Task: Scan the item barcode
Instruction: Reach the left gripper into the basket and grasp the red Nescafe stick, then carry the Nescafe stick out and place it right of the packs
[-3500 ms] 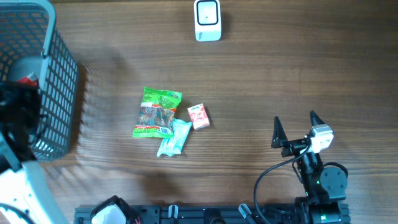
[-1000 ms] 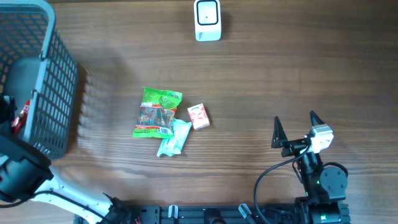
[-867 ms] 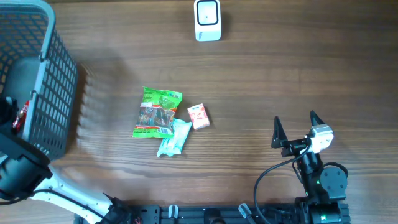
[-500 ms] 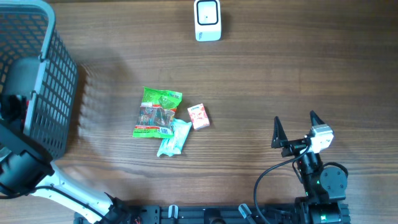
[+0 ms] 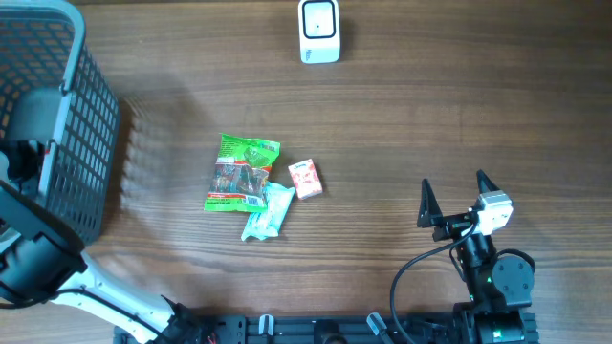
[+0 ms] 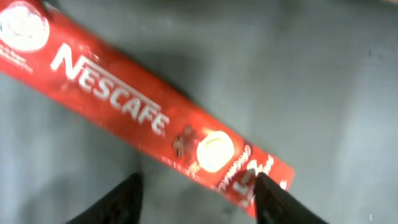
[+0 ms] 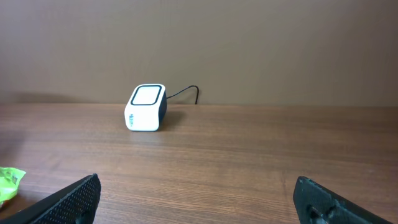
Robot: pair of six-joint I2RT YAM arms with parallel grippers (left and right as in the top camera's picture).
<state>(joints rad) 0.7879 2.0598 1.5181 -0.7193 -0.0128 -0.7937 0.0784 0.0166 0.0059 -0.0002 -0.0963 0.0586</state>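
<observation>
A red Nescafe sachet [image 6: 143,109] lies diagonally on the grey floor of the basket [image 5: 91,124]. My left gripper [image 6: 200,202] hovers just over it, open, with the sachet's lower right end close to the right fingertip [image 6: 273,199]. From overhead the left arm [image 5: 19,167] shows, reaching into the basket at the far left. The white barcode scanner [image 5: 318,31] stands at the table's back middle, also in the right wrist view as the scanner [image 7: 147,107]. My right gripper [image 5: 451,199] rests at the front right, open and empty.
A green snack packet [image 5: 242,172], a teal packet [image 5: 268,212] and a small red-and-white box [image 5: 305,178] lie together mid-table. The basket's mesh wall rises at the left. A cable runs behind the scanner.
The left arm has shifted slightly farther into the basket, and only a bit of the red sachet still shows from overhead. Its jaws have widened. The right arm is still.
</observation>
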